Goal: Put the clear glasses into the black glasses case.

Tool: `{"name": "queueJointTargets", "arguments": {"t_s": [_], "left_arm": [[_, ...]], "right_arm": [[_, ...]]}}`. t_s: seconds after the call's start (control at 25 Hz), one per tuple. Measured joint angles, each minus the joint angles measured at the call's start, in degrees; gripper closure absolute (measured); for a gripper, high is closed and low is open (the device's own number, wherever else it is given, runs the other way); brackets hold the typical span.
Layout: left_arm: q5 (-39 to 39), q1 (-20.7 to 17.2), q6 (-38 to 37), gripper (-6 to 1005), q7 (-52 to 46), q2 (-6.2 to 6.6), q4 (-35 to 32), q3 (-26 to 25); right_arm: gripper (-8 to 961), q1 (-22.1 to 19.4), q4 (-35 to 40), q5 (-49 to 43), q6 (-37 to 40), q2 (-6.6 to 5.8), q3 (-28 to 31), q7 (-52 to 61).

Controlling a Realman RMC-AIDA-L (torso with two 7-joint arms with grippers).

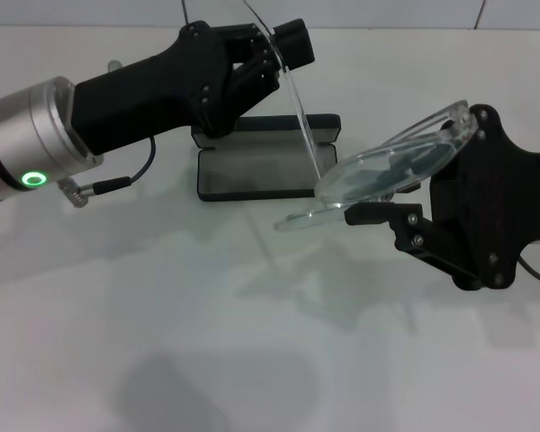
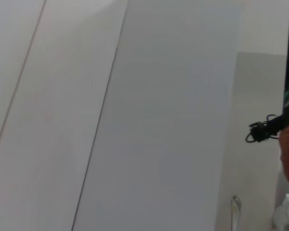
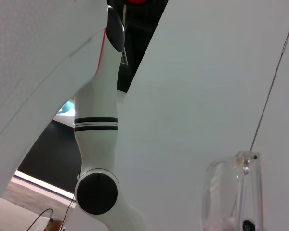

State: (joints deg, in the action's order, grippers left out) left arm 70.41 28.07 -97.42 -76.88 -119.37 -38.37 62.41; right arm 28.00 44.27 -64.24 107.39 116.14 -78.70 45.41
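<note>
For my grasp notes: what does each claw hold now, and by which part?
Both hold the clear glasses above the table: the right claw grips the lens front at its lower edge, and the left claw pinches one thin arm near its end.

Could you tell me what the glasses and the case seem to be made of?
The glasses look like clear, glossy plastic: the table shows through the lens, and the edges catch the light. The case looks like a matte black hard shell, probably plastic or leatherette, open, with a duller grey lining.
</note>
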Motion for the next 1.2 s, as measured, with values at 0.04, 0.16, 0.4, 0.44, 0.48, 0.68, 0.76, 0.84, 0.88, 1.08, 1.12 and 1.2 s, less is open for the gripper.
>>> {"name": "queueJointTargets", "arguments": {"t_s": [0.04, 0.16, 0.4, 0.44, 0.48, 0.68, 0.76, 0.84, 0.88, 1.08, 1.12, 1.2], "left_arm": [[0.0, 0.0, -0.29, 913, 0.0, -0.01, -0.06, 0.01], [0.0, 0.12, -1.81, 912, -0.06, -0.05, -0.49, 0.29], [-0.17, 0.49, -4.47, 912, -0.47, -0.08, -0.6, 0.51], [-0.23, 0.51, -4.6, 912, -0.49, -0.08, -0.63, 0.53], [-0.31, 0.51, -4.75, 912, -0.51, -0.08, -0.65, 0.53], [-0.43, 0.5, -5.73, 912, -1.07, -0.11, -1.26, 0.67], [-0.49, 0.49, -5.93, 912, -1.7, -0.14, -1.93, 1.2], [-0.89, 0.51, -6.15, 912, -2.45, -0.16, -2.89, 2.24], [-1.0, 0.52, -6.17, 912, -2.67, -0.17, -3.39, 2.75], [-1.21, 0.57, -6.11, 912, -2.89, -0.24, -4.34, 4.26], [-1.21, 0.57, -6.11, 912, -2.9, -0.24, -4.36, 4.27], [-1.3, 0.58, -6.11, 912, -2.91, -0.25, -4.37, 4.29]], "right_arm": [[866, 0.04, -0.11, 0.0, -0.04, -0.01, -0.01, -0.01], [866, 0.18, -0.51, 0.0, -0.69, -0.07, -0.03, -0.01], [866, 0.22, -0.59, -0.03, -1.39, -0.1, -0.05, 0.57], [866, 0.21, -0.59, -0.03, -1.49, -0.08, -0.06, 0.57], [866, 0.22, -0.59, -0.03, -1.63, -0.07, -0.09, 0.58], [866, 0.3, -0.59, -0.02, -2.55, -0.03, -0.37, 0.95], [866, 0.46, -0.57, -0.02, -3.47, 0.02, -0.67, 1.82], [867, 0.82, -0.58, -0.02, -4.15, 0.05, -0.97, 2.56], [867, 0.99, -0.66, -0.02, -4.27, 0.05, -1.09, 2.72], [867, 1.58, -0.76, -0.01, -4.32, 0.01, -1.54, 2.76], [867, 1.61, -0.77, -0.01, -4.36, -0.01, -1.58, 2.76], [867, 1.62, -0.77, 0.0, -4.87, -0.03, -1.59, 2.77]]}}
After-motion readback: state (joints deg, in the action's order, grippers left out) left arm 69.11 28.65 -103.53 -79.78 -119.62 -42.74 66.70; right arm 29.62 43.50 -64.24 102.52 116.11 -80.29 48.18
